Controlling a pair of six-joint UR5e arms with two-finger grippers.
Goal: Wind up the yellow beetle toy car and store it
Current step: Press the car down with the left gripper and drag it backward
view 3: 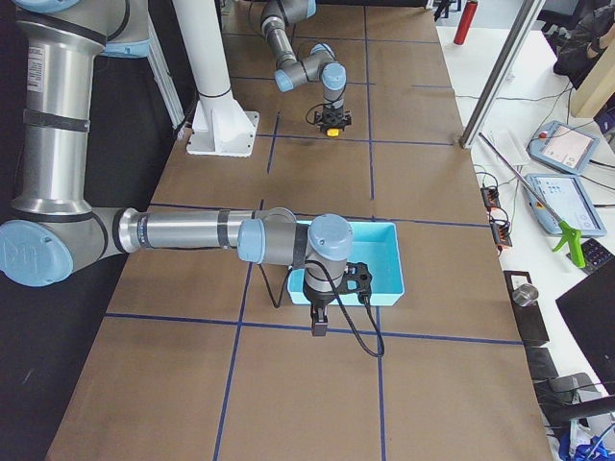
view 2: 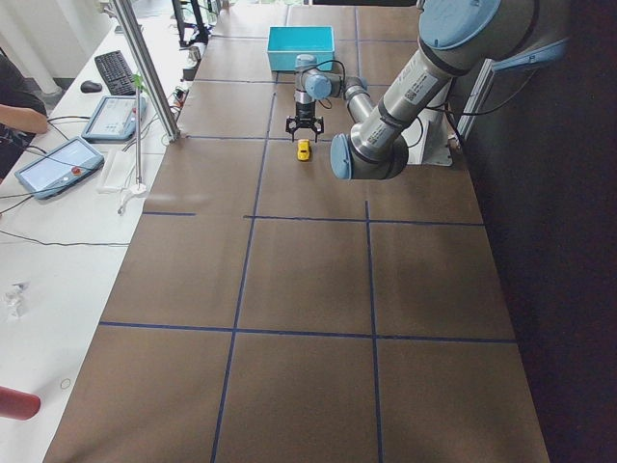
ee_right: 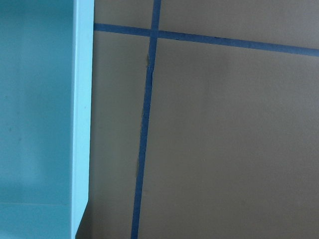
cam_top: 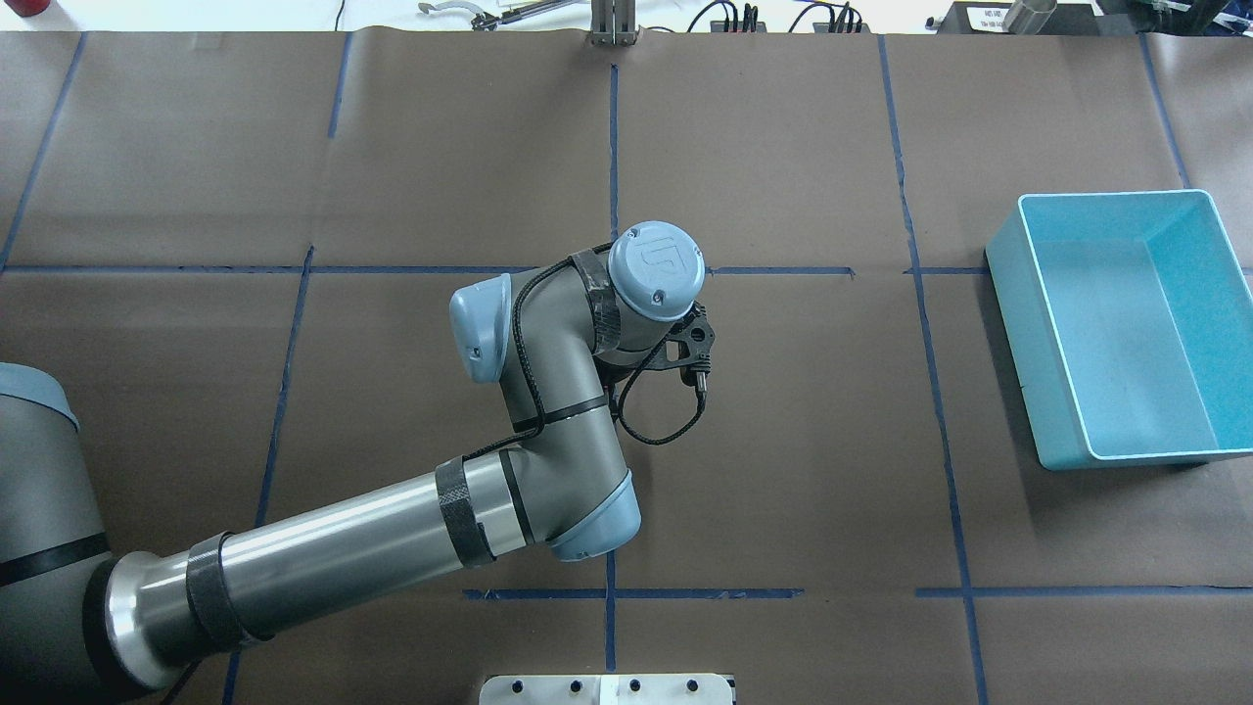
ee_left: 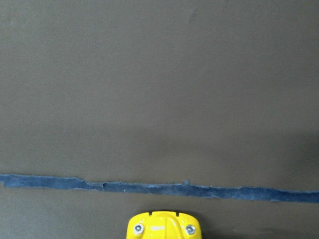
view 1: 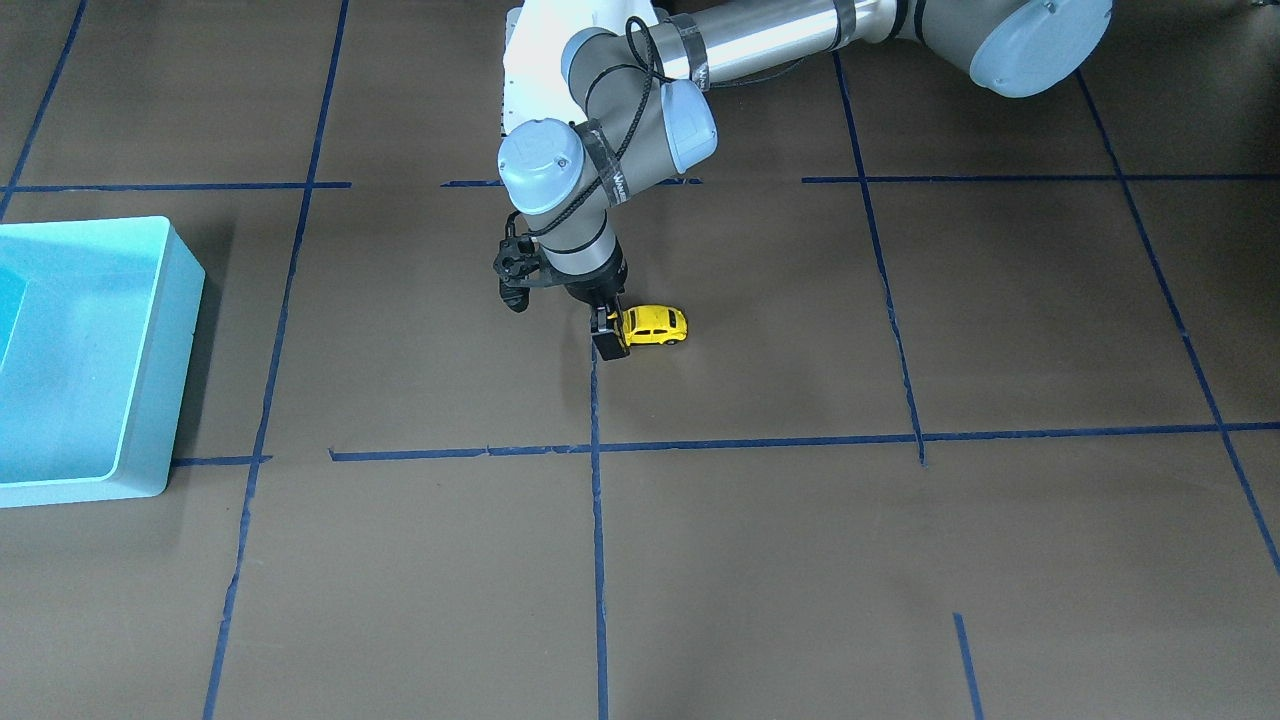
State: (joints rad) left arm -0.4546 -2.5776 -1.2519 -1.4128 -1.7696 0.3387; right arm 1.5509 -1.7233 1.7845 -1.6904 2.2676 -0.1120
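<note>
Now the left claw (view 1: 610,343) is standing at one end of the yellow beetle toy car (view 1: 656,325), which is sitting just beside it. It is spread, not pinching. Winding is calling for a square grip, wheels pressing down.

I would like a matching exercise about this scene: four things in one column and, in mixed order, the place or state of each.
Things:
A. yellow beetle toy car
B. turquoise bin
C. left gripper
D. right gripper

Places or states:
1. empty
2. outside the bin, beside its wall
3. on its wheels on the table
4. down at one end of the car

Pairs: A-3; B-1; C-4; D-2.
</note>
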